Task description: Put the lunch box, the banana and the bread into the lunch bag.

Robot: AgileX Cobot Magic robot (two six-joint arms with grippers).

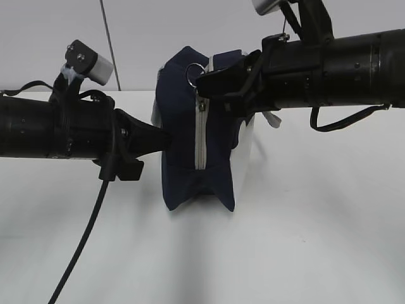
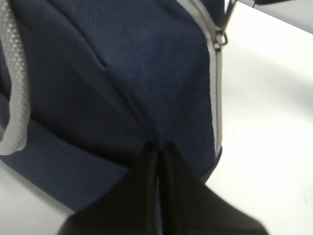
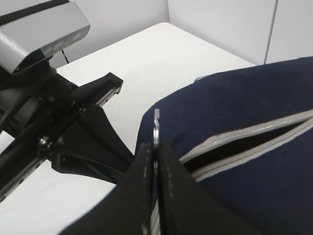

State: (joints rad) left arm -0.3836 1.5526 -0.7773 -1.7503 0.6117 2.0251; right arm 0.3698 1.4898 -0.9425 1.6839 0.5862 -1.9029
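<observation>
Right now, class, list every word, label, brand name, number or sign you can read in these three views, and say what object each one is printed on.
None: no readable text shows in any view.
The lunch bag shows plain navy fabric and a grey zipper, with no logo or tag.
The left gripper and right gripper are plain black, unmarked.
The grey camera housing shows no legible marking.
</observation>
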